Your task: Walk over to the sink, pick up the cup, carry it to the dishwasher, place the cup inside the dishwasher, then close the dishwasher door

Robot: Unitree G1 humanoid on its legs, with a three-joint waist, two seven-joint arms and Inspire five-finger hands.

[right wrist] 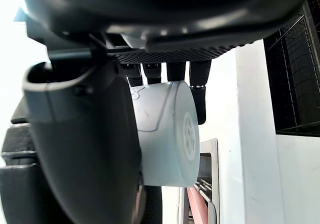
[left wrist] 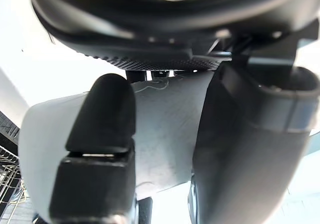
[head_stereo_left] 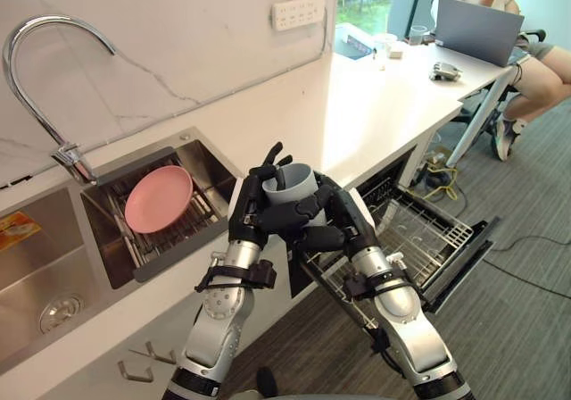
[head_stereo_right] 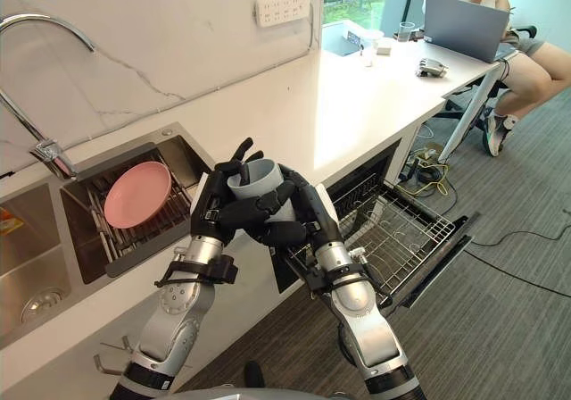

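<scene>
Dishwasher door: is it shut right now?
No, the dishwasher door hangs open, with the wire rack pulled out over it.

The silver-grey, glossy left arm (head_stereo_left: 219, 315) and the matching silver-grey right arm (head_stereo_left: 403, 309) are built of rounded metal shells, each ringed by a black collar at its lower end. A black bracket with thin black cable loops clasps each wrist. The dark, matte left hand (head_stereo_left: 243, 211) and the dark right hand (head_stereo_left: 335, 221) have blocky, segmented fingers. Seen from the wrists, each palm bears a strip of finely dimpled black texture, and each broad thumb has a grey rim.
</scene>
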